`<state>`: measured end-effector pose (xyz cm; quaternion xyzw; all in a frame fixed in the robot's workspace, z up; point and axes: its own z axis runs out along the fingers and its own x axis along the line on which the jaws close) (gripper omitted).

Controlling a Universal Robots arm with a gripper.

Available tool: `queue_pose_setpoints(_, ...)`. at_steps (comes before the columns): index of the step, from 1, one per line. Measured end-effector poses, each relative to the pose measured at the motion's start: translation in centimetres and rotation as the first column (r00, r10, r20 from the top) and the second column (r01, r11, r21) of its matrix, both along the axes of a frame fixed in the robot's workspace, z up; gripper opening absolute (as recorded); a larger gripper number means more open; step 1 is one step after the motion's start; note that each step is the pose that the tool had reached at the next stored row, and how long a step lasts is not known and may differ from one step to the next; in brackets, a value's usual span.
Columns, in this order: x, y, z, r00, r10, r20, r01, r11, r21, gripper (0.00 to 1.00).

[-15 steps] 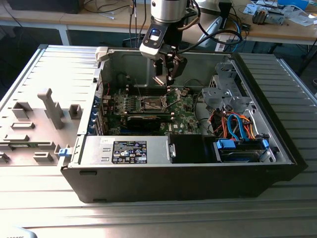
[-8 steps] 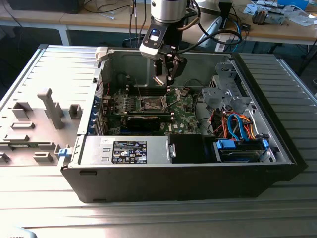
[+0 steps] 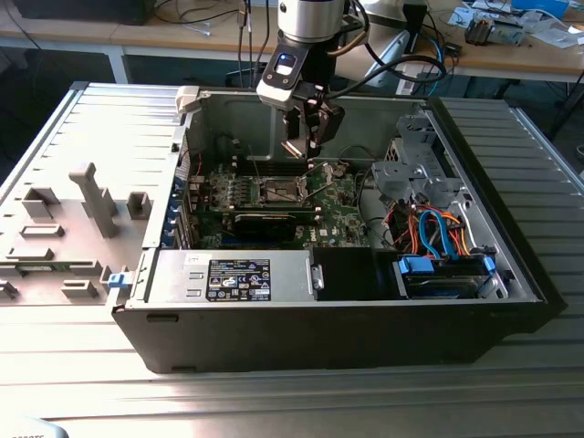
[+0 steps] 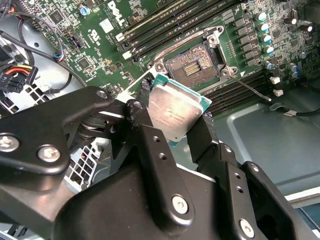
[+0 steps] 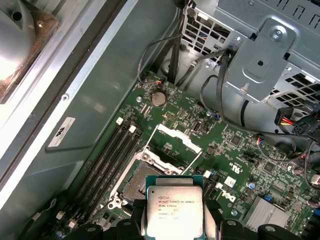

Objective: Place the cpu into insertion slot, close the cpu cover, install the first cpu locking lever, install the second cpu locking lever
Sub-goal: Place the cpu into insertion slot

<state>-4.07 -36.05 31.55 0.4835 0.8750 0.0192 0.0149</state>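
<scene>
Firstly, case (image 3: 319, 338): lying on its side with the panel off, so the board faces up and the arm can come in from above. Board (image 3: 342, 196): green, flat on the case floor. Gripper (image 3: 307, 153): hanging over the board's middle, its fingers (image 4: 145, 117) clamped on two opposite edges of the cpu, a hold that seems meant to leave the underside free for seating. Cover (image 5: 175, 134): silver frame swung up on its hinge at one edge of the slot, evidently to bare it. Slot (image 4: 192, 62): mid-board, dark contact field exposed, nothing seated. Cpu (image 4: 177, 112): metal top toward the wrist, held clear above the board near the slot, not yet in it. Lever (image 4: 250, 89): thin rod swung out from the slot's edge, apparently released so the cover can stand open.
</scene>
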Motion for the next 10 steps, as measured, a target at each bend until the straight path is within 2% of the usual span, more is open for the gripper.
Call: queue_pose_setpoints(10, 0.0, 0.0, -0.11, 0.9998, -0.021, 0.0001, 0.021, 0.9998, 0.0001, 0.54)
